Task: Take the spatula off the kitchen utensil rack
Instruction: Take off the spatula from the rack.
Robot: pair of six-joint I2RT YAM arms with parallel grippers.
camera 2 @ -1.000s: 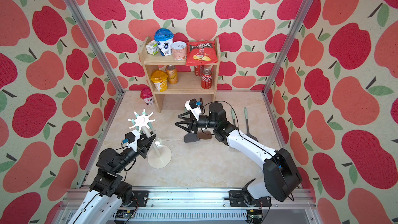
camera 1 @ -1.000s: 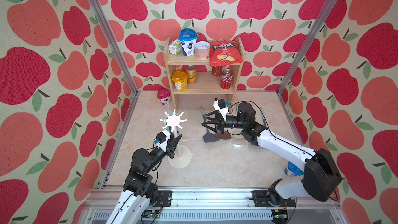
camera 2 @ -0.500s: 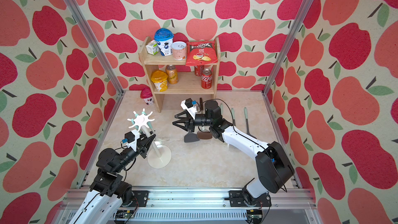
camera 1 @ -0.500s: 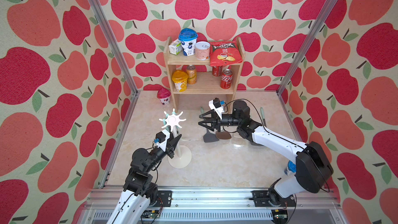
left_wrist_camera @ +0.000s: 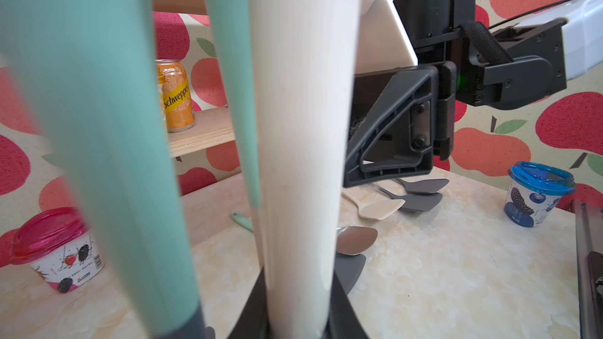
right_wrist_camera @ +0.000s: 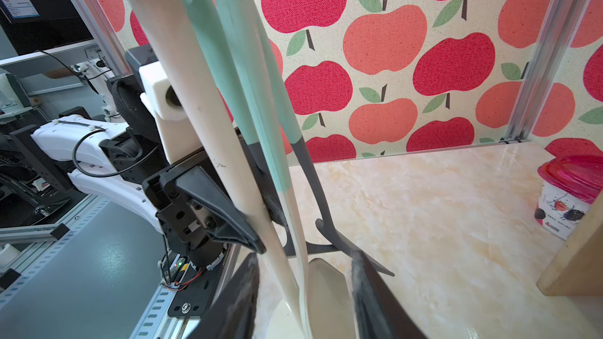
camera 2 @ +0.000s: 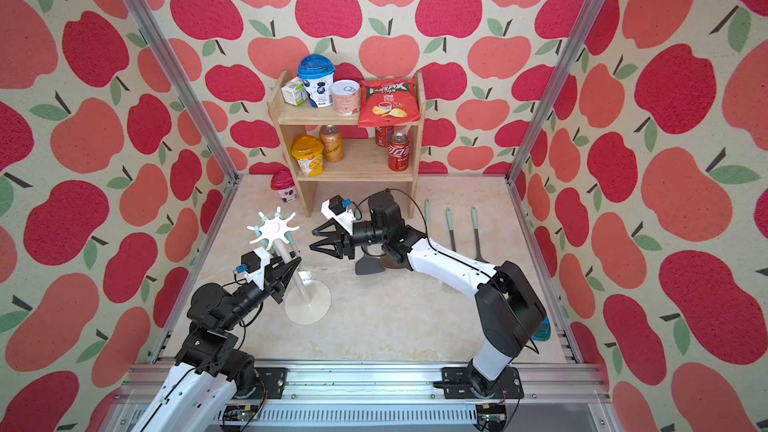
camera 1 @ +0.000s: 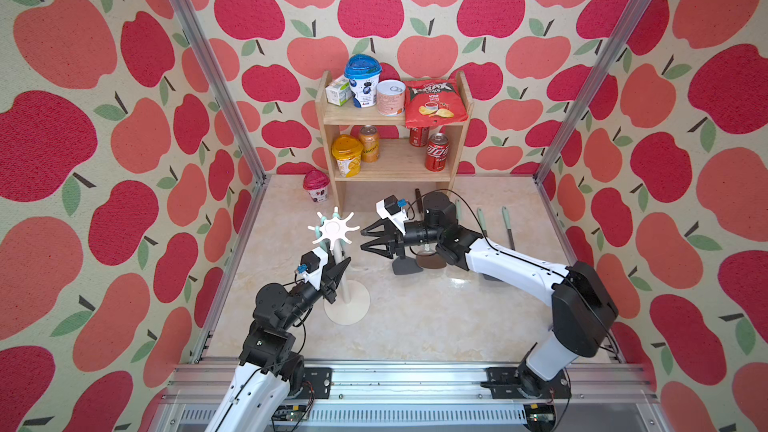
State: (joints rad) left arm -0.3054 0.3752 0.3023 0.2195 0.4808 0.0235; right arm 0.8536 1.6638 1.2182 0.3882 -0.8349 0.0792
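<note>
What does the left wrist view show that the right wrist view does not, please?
Only the left wrist view shows the orange can, the blue-lidded cup and loose utensils lying flat. Only the right wrist view shows the left arm and the slotted base rail. Both show the pole of the kitchen utensil rack, hanging teal handles and the pink-lidded cup.

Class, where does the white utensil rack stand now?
In both top views the white utensil rack stands left of centre, pole clamped by the left gripper, right gripper beside its crown.
</note>
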